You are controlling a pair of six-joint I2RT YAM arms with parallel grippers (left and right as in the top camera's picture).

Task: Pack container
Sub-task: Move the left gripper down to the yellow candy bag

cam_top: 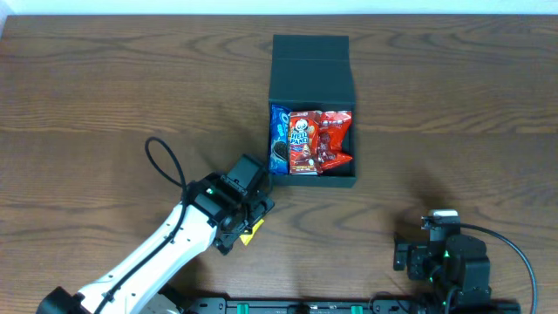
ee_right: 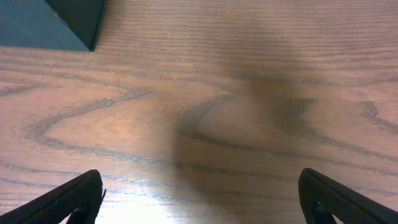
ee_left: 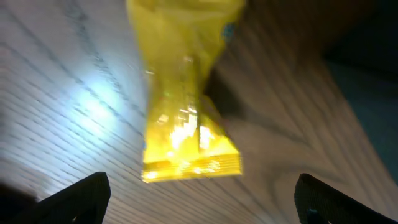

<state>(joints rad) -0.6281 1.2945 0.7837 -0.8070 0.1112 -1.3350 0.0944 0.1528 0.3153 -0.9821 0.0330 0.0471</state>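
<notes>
While left hand (ee_left: 202, 198) gapes, packet (ee_left: 186, 124) lies untouched

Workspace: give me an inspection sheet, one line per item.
Surface: brown wood-grain table, with a glare patch in the left wrist view.
Job's things: container open, lid folded back; blue packet, brown-red packet and red packet side by side inside; yellow packet outside on the table.
Clutter: nothing seen.
Grippers: left gripper open over the yellow packet, not gripping it; right gripper open over bare wood, holding nothing.
Cables: black cable loop at the left arm; black cable curving from the right arm.
Surroundings: nothing seen.
</notes>
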